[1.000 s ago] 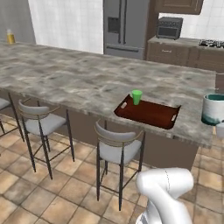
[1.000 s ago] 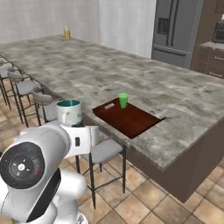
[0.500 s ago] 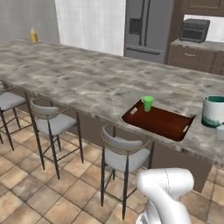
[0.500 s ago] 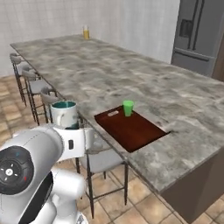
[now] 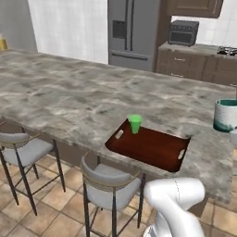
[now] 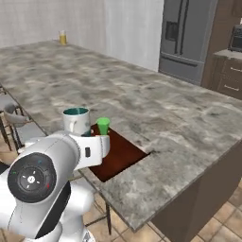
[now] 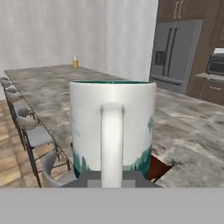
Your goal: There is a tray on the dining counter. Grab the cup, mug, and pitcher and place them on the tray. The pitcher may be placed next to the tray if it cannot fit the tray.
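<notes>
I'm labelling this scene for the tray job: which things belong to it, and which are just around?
Job: tray, cup on it, mug in the gripper, pitcher far off, dining counter.
Around: stools, fridge, microwave.

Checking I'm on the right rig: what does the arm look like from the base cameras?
A glossy white, rounded arm with a dark circular joint cap bearing small coloured marks, and a small dark patch on the forearm link. No loose cables show. Its white elbow also appears.
</notes>
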